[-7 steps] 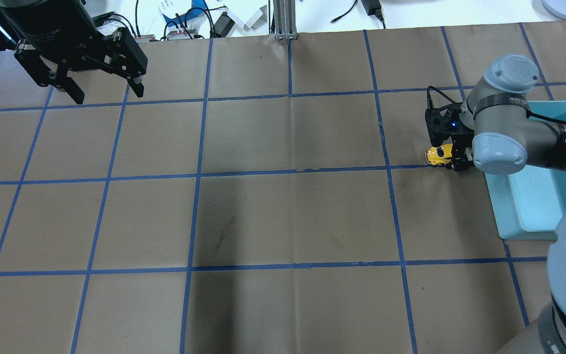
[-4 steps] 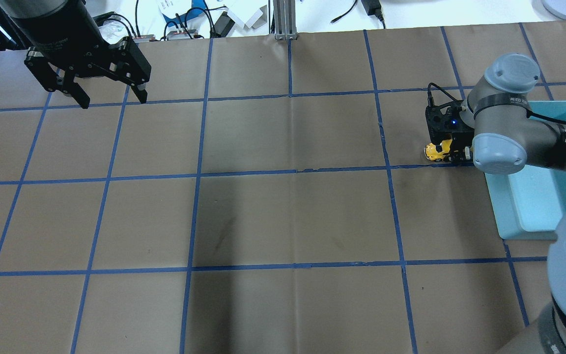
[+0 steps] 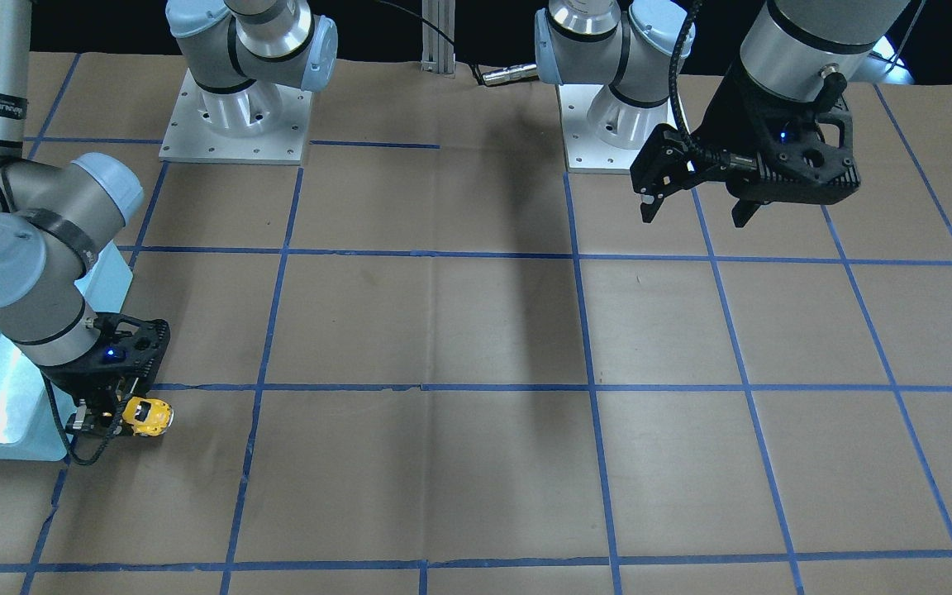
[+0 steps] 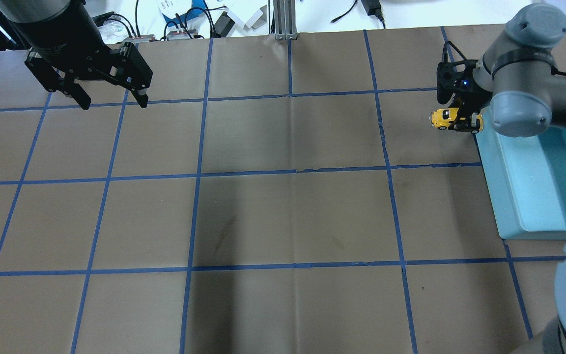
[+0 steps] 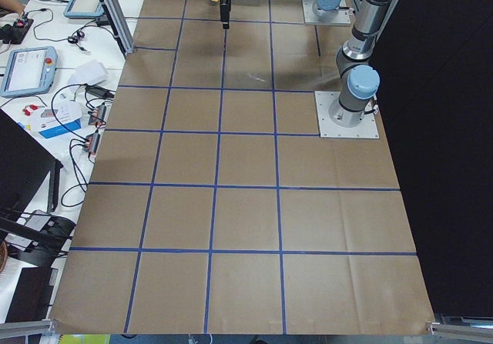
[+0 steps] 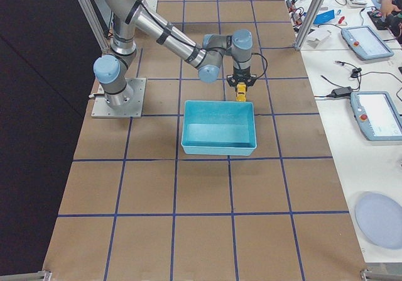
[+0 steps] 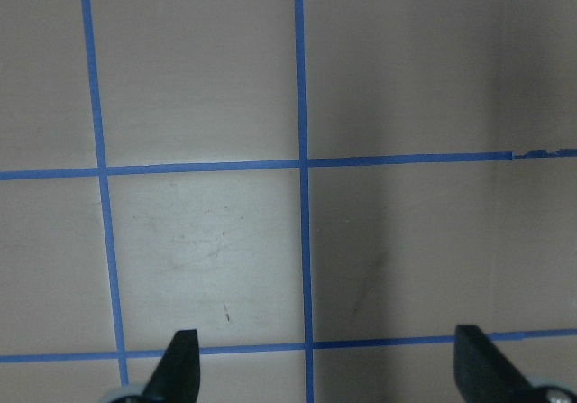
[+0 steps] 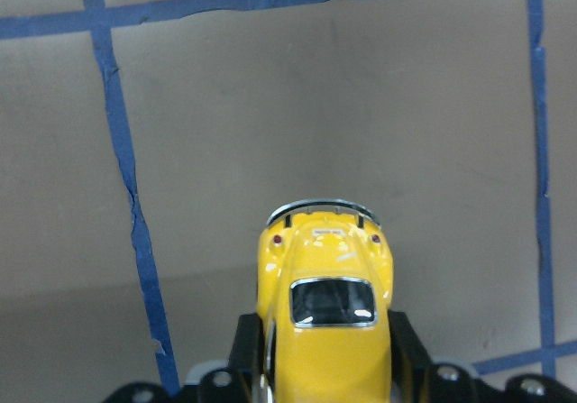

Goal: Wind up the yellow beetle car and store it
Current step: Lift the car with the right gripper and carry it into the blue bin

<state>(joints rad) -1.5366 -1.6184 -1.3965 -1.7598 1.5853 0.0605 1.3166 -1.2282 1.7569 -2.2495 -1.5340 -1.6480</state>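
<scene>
Right claw (image 4: 462,123) is pinching the yellow beetle car (image 4: 444,118) by its flanks, one finger on each side of the body. The car sticks out sideways from the fingers, away from the blue bin (image 4: 509,206). It sits just beside the bin's far corner, outside the wall and not over the opening. Below it is the brown-papered worktop (image 4: 288,221) with its blue tape grid. The wheels hang clear of the paper.

Left claw (image 4: 114,103) hangs spread above the worktop, well apart on the other side, and holds nothing.

As to progress, the car is firmly in the grip, so the pick-up looks done. No picture shows whether the spring has been wound, since a wound car looks the same as an unwound one. Storing the car is clearly left to do. I judge that the claw must carry it over the near wall of the bin and release it inside.

The right wrist camera shows the grip itself. The fingers flank the yellow body, and the end with the small red lights, dark window and silver bumper points away from the wrist. It shows nothing of the bin. The overhead and right-side views show where the car sits relative to the bin, though the car looks tiny in them. The left wrist view shows only two wide-set fingertips (image 7: 180,367) over taped paper.
</scene>
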